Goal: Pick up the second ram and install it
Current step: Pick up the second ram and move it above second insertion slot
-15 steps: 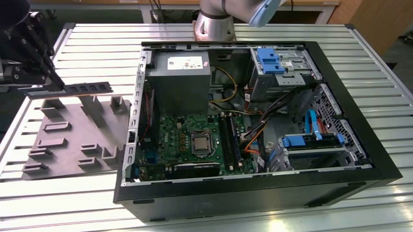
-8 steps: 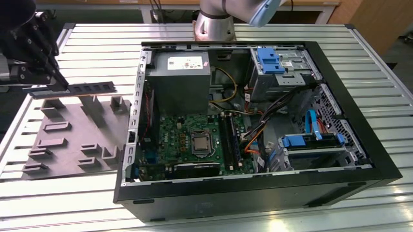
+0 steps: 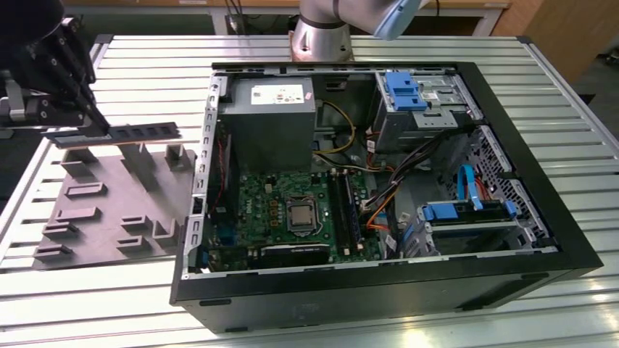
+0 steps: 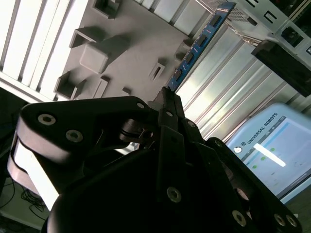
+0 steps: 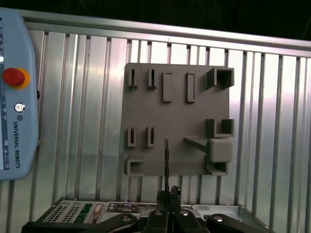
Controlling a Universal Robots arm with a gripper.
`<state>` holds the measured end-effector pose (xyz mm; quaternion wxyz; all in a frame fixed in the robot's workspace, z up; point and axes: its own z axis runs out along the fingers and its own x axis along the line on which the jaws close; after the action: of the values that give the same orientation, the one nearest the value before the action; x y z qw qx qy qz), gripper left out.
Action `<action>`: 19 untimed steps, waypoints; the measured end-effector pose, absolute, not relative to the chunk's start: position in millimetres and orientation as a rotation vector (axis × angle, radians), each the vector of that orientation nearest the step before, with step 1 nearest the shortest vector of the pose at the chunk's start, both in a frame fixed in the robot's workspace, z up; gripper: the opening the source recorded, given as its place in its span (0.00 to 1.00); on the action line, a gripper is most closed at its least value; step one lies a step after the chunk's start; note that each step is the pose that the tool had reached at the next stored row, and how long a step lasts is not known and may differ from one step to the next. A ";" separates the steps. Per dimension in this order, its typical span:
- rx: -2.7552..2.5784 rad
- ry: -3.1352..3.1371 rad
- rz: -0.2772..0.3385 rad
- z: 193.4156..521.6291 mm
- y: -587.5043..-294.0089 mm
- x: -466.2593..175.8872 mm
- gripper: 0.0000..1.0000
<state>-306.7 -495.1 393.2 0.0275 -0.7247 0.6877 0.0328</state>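
The gripper [image 3: 97, 129] is clamped near the middle of the second ram [image 3: 140, 132]. The stick is level above the grey holder [image 3: 106, 210], and one end is near the computer case [image 3: 387, 290] but apart from it. The second wrist view shows the chips [image 4: 199, 41]. The first wrist view shows the stick edge-on.

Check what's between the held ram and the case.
Exterior view: nothing in the way. The hand holds the ram beside the case; only bare table shows between.
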 end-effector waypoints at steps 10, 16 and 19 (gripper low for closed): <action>-2.238 2.123 0.101 393.1 -495.1 -298.0 0.11; -2.238 2.123 0.101 393.2 -495.1 -292.6 0.11; -2.238 2.123 0.101 393.1 -495.1 -289.9 0.11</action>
<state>-289.9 -495.1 393.1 0.0276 -0.7247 0.6877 0.0328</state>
